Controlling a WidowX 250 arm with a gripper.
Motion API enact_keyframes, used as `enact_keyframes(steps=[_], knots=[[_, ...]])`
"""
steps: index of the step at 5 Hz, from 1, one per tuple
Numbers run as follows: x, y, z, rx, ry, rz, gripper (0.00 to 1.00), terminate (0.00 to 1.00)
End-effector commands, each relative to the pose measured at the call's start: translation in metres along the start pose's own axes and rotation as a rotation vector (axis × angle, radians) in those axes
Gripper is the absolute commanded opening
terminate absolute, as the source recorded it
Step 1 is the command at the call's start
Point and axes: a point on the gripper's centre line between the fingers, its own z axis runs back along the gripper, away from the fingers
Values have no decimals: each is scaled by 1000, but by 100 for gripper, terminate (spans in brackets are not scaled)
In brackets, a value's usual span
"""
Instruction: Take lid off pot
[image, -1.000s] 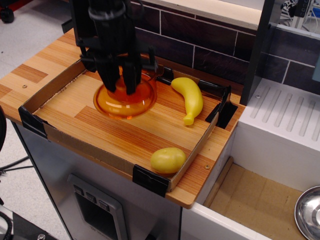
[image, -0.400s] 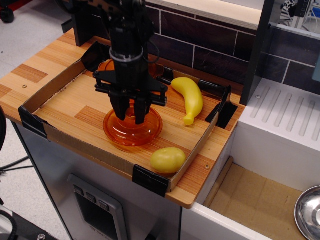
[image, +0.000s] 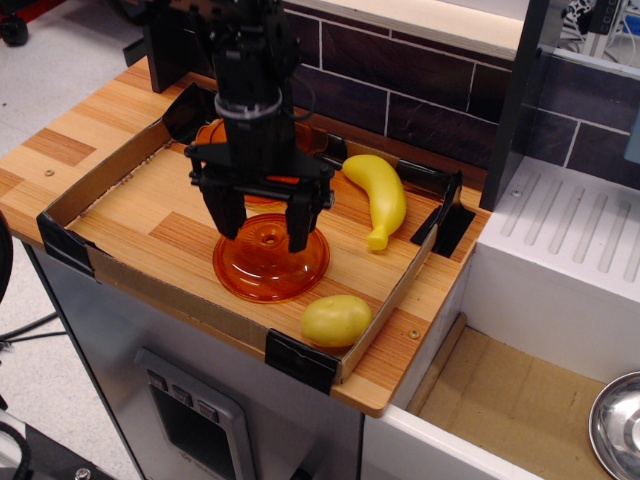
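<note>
The orange lid (image: 270, 262) lies on the wooden tray floor near the front, its small knob showing at the centre. My black gripper (image: 263, 225) hangs just above it with its fingers spread apart on either side of the knob, holding nothing. The orange pot (image: 222, 133) stands at the tray's back left, mostly hidden behind my arm; only its rim and a little of its side show.
A yellow banana (image: 380, 195) lies right of the lid. A yellow potato (image: 336, 319) sits at the front right corner. The tray has low cardboard walls (image: 170, 300) with black corner clips. A white sink unit (image: 560, 260) stands to the right.
The gripper carried the lid from the back left to the tray's front centre, set it down, and opened; the fingers are now apart and the knob is free.
</note>
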Motion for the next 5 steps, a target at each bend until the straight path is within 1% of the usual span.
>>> enact_keyframes(steps=[1, 2, 3, 4, 5], knots=[[10, -2, 58, -55, -40, 5, 100, 0], [11, -7, 84, -73, -26, 25, 100, 0], [15, -4, 100, -68, -11, 38, 100, 0], [15, -4, 100, -68, -11, 38, 100, 0], [15, -4, 100, -68, -11, 38, 100, 100]])
